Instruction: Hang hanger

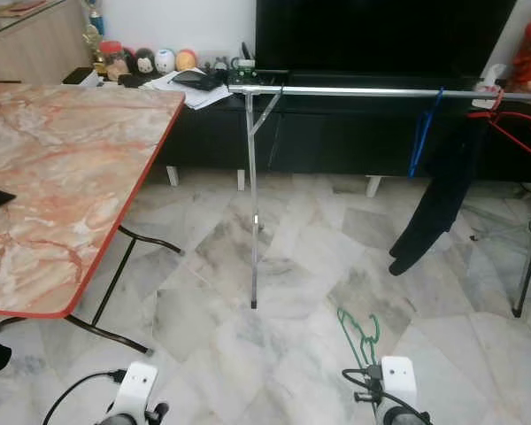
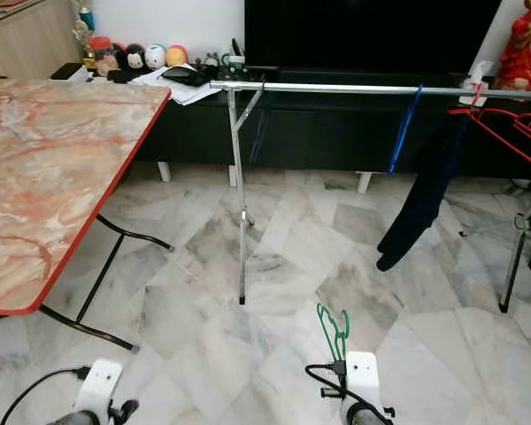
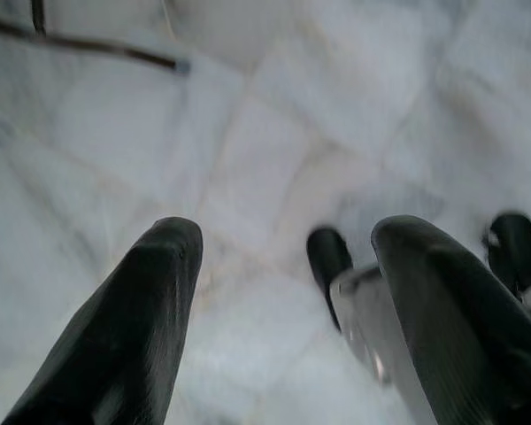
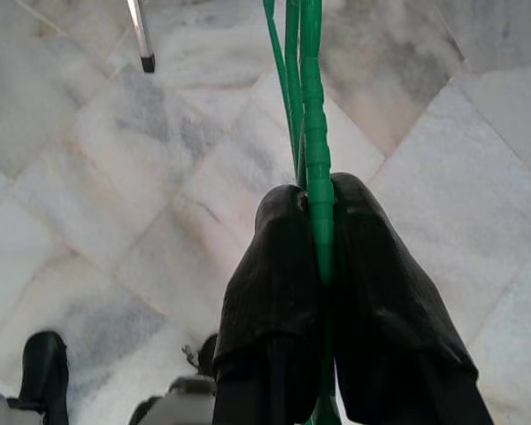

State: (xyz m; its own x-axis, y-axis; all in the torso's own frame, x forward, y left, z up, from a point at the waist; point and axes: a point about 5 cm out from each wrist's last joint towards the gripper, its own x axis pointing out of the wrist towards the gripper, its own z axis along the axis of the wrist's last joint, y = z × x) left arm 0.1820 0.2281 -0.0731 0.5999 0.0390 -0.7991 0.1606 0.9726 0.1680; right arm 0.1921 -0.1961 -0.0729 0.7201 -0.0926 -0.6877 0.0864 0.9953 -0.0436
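Between right hand [image 4: 317,232] fingers: green hanger [image 4: 306,97], top cropped.

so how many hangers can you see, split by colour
green: 1, held in the right claw, green hanger
blue: 1, blue hanger on the rail
red: 1, red hanger at the rail's right end
total: 3

Floor [image 1: 292,266]: pale grey-veined marble tiles laid diagonally. Counter [image 1: 62,168]: pink-orange marble-pattern top, red edge, black folding legs, at left. Low black TV cabinet [image 1: 336,133] along the white wall [image 1: 177,22], large dark screen [image 1: 380,35] above it. Small figurines [image 1: 150,60] and papers [image 1: 190,88] on the cabinet's left end.
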